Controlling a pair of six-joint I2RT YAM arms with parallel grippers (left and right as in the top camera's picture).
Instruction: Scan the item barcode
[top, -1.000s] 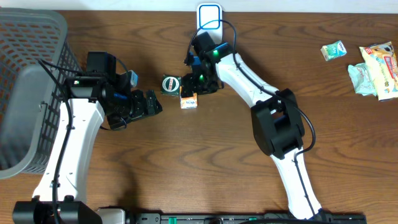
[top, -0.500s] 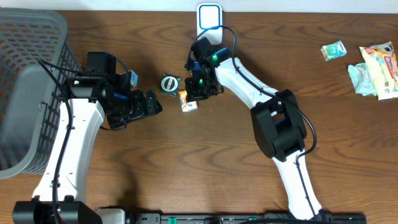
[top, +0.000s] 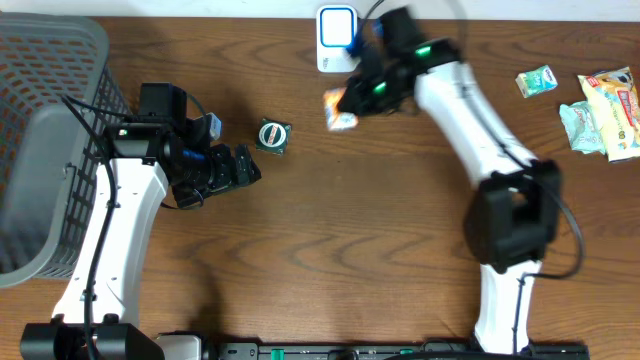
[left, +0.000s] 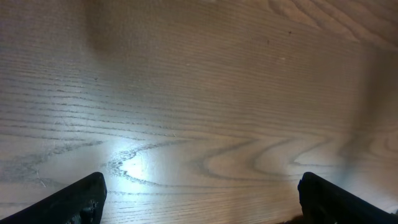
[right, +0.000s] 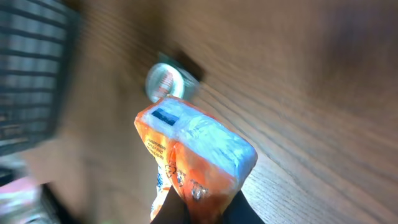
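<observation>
Between the pinching fingers of the right gripper (top: 352, 98) sits the orange packet (top: 338, 108), up off the table (top: 330, 250) and just beside the white scanner (top: 337, 27) ahead of it; pickup looks done, showing the barcode remains. Left gripper (left: 208, 202) hangs spread wide, holding nothing

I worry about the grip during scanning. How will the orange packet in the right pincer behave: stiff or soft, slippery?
The orange packet looks soft: its wrap creases where the right pincer pinches one end. The glossy film may be slippery, so it could slide. It seems light, held from one end without visible sagging.
</observation>
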